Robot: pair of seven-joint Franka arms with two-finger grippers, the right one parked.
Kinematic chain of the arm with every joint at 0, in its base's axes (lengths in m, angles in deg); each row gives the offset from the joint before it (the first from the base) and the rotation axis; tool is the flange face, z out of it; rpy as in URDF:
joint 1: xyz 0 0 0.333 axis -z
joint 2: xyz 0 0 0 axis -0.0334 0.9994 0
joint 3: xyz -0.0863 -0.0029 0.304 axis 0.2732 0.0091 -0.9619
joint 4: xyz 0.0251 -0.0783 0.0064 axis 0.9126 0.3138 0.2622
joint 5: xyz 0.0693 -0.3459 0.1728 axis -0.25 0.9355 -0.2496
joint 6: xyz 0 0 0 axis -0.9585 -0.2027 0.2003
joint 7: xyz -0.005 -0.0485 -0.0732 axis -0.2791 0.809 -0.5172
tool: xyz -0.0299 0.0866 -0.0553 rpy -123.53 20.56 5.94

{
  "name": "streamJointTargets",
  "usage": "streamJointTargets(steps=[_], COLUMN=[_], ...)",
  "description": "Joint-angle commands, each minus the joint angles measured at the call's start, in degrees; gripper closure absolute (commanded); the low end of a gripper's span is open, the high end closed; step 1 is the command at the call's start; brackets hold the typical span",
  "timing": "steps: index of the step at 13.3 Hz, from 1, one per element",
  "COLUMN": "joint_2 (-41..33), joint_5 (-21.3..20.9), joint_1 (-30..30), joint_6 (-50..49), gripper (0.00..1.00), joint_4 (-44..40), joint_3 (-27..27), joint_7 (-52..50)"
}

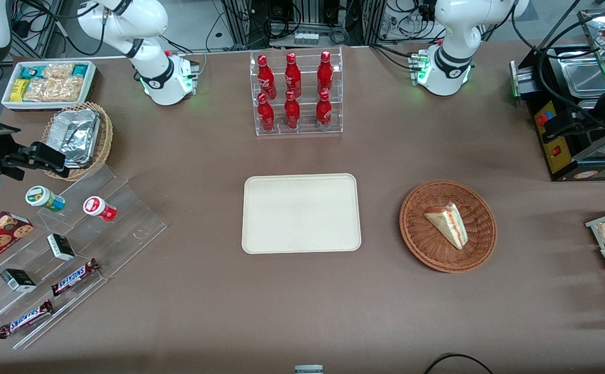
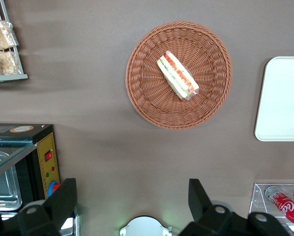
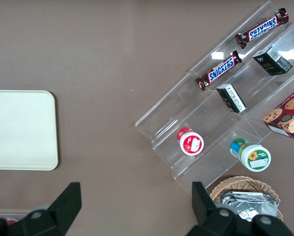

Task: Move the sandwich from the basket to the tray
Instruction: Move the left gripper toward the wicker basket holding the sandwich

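- The clear-wrapped triangular white-bread sandwich (image 1: pixel 447 225) (image 2: pixel 177 75) lies in the round reddish-brown wicker basket (image 1: pixel 415 231) (image 2: pixel 147 98).
- The flat cream-beige rectangular tray (image 1: pixel 301 213) (image 2: pixel 283 101) sits beside it (nothing on it).
- The left arm's gripper (image 2: pixel 132 201) hangs high above the table with fingers (image 2: pixel 63 196) spread wide apart.

Basket (image 1: pixel 422 244) woven wicker, reddish-brown, ribbed and rough. Sandwich (image 1: pixel 447 224) soft pale bread in clear glossy wrap. Tray (image 1: pixel 301 213) smooth matt cream plastic. Table (image 1: pixel 204 291) matt brown, cloth-like. Gripper (image 2: pixel 132 199) matt black plastic fingers (image 2: pixel 63 196), spread apart, high above the table near the arm base. Bottles (image 1: pixel 292 91) glossy red in a clear acrylic rack (image 1: pixel 254 93). Oven (image 2: pixel 9 172) shiny metal.
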Motion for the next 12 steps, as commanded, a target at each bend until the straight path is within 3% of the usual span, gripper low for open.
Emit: streamJointTargets(steps=[1, 4, 6, 8, 12], joint_2=[-1.0, 2.4, 6.2, 6.7, 7.6], joint_5=[-0.4, -1.0, -1.5, -3.6, -3.3], joint_1=[0.1, 0.7, 2.8, 6.2, 10.4], joint_6=[0.9, 4.6, 7.1, 15.1, 32.2], gripper=[0.0, 0.0, 0.0, 0.0, 0.0], joint_4=[1.2, 1.6, 2.2, 8.3, 20.4], joint_3=[0.3, 0.5, 0.5, 0.3, -1.3], joint_7=[0.3, -2.0, -13.9, -21.7, -42.8])
